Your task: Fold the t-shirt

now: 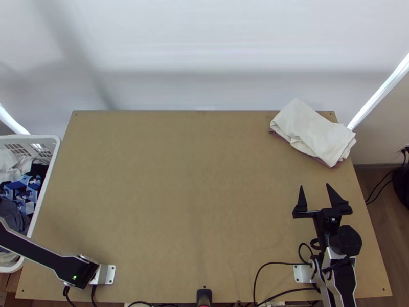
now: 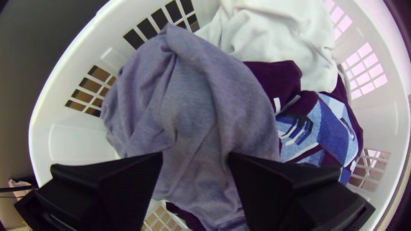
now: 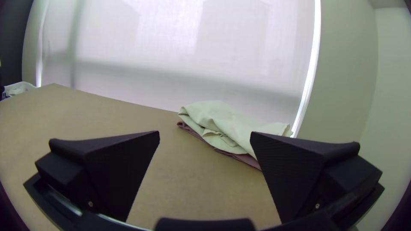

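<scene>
In the top view my right gripper [image 1: 316,197] stands open over the table's right side, short of the folded cloths. Its two fingers are wide apart in the right wrist view, where the gripper [image 3: 205,137] has nothing between them. My left gripper [image 2: 195,156] is open above a bunched grey-purple cloth [image 2: 192,98] in the laundry basket [image 2: 64,141]. Beside that cloth lie a white cloth [image 2: 278,30] and a dark one with blue patterning [image 2: 321,124]. Which of these is a t-shirt, I cannot tell.
Folded white cloth [image 1: 312,130] lies on a mauve one [image 1: 330,163] at the table's far right corner. The wooden table [image 1: 179,179] stretches between the arms. Black cables [image 1: 271,263] run along its near edge. The basket's rim [image 1: 48,174] stands at the table's left edge.
</scene>
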Available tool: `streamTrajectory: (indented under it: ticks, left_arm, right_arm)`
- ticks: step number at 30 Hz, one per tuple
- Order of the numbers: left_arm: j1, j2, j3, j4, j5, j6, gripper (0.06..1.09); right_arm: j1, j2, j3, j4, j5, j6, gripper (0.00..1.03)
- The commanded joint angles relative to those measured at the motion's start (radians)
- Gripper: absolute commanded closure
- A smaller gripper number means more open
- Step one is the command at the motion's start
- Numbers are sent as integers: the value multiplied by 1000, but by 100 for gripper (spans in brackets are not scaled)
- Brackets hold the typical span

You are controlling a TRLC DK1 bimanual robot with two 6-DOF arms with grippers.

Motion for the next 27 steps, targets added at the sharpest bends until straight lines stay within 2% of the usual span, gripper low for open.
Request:
streamTrajectory:
  ticks: [1,3,4,5,6,7,12,23,27]
  left_arm:
    - [7,62,46,-10,-11,52,50]
    - [7,80,56,-8,-11,62,50]
    - [7,82,58,-8,-11,69,56]
    - [7,79,58,2,-11,70,72]
    - [7,71,60,19,-11,70,92]
    - [7,65,69,29,-11,69,105]
    - [-2,-29,81,19,44,58,105]
    - [-33,-363,84,-21,144,-65,105]
    - [-72,-487,84,-47,150,-89,105]
  right_arm:
    - [-2,-2,-8,9,8,-4,4]
    - [-2,-2,-8,9,8,-4,4]
    - [-2,-2,-8,9,8,-4,4]
    - [-2,-2,-10,9,8,-4,4]
    - [-2,-2,-8,9,8,-4,4]
    - [-2,-2,-8,9,8,-4,4]
    - [-2,-2,-8,9,8,-4,4]
    - [-3,-2,-8,9,8,-4,4]
    - [-3,-2,-8,9,8,-4,4]
